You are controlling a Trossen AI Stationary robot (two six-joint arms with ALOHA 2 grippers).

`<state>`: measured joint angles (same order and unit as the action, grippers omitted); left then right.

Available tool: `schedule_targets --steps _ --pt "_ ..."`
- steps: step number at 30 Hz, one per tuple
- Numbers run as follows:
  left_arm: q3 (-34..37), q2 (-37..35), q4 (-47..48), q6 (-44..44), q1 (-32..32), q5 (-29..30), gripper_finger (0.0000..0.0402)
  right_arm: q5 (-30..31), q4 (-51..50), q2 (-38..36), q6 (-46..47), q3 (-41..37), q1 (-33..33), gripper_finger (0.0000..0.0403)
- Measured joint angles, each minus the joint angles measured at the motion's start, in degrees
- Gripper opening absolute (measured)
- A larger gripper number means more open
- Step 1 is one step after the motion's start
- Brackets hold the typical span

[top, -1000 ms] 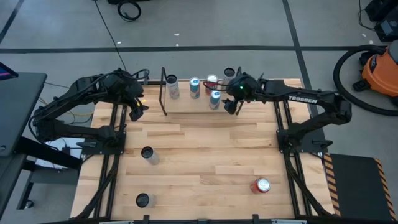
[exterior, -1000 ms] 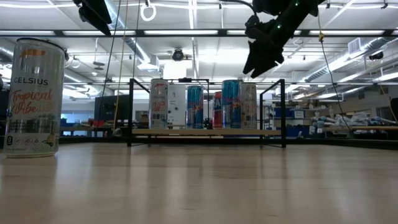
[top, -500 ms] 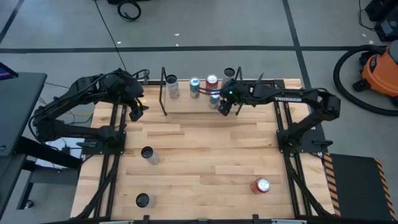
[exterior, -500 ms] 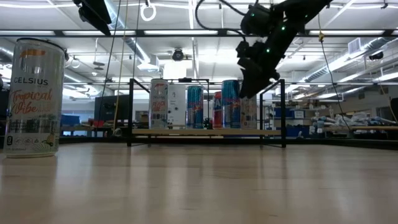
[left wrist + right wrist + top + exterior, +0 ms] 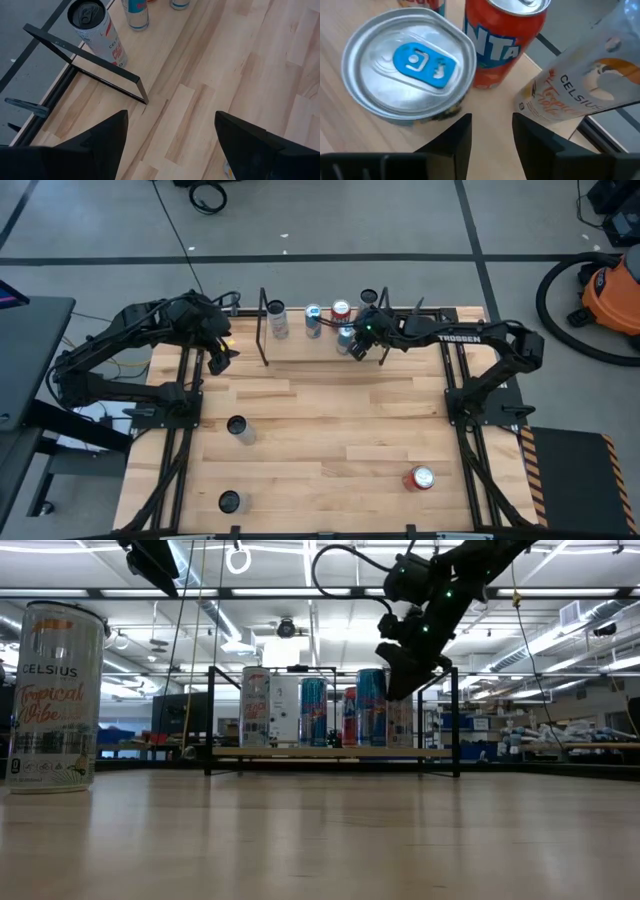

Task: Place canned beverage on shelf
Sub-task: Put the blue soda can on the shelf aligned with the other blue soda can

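While right gripper (image 5: 362, 348) hovers right beside the blue-tab can (image 5: 410, 70) at the shelf (image 5: 300, 338), fingers spread w/ only bare wood between them, holding nothing. Looks like a nudge, can't say for sure.

On the shelf: white can (image 5: 277, 319) by left end frame, blue can (image 5: 313, 319), Fanta can (image 5: 341, 312) behind, blue-tab can in front of it, Celsius can (image 5: 580, 90) just beside Fanta in right wrist view. All upright, between the two black frames, so approx 5 shelved.

Left on the table (image 5: 330, 430), well apart from the shelf: upright can (image 5: 237, 427) mid-left, another (image 5: 230, 502) near the front edge, red can (image 5: 419, 478) front right. Judged 3 to go, task over half done.

Left gripper (image 5: 217, 358) waits near the shelf's left end, fingers apart, empty. Room on the board looks OK for the rest, esp. between white and blue cans.
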<state>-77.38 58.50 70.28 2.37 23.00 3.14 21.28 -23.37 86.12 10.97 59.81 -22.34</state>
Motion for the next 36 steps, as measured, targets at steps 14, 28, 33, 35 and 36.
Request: schedule_targets --steps 14,28,33,35,36 --pt "0.0 0.0 0.0 0.0 0.0 0.0 0.03 -3.4 5.6 0.0 1.4 0.0 0.1 0.0142" --pt "0.0 0.0 -0.2 0.0 0.0 0.0 0.03 -7.7 10.3 2.9 2.6 0.0 0.2 0.0142" --pt "0.0 0.0 -0.3 0.0 0.0 0.0 0.03 -8.2 13.1 5.5 2.6 0.0 0.3 0.0142" --pt "0.0 0.0 -0.3 0.0 0.0 0.0 0.03 -8.5 14.3 6.0 2.7 0.0 0.3 0.0142" --pt "0.0 0.0 -0.3 0.0 0.0 0.0 0.03 -8.8 14.9 6.3 2.8 0.0 0.4 0.0142"
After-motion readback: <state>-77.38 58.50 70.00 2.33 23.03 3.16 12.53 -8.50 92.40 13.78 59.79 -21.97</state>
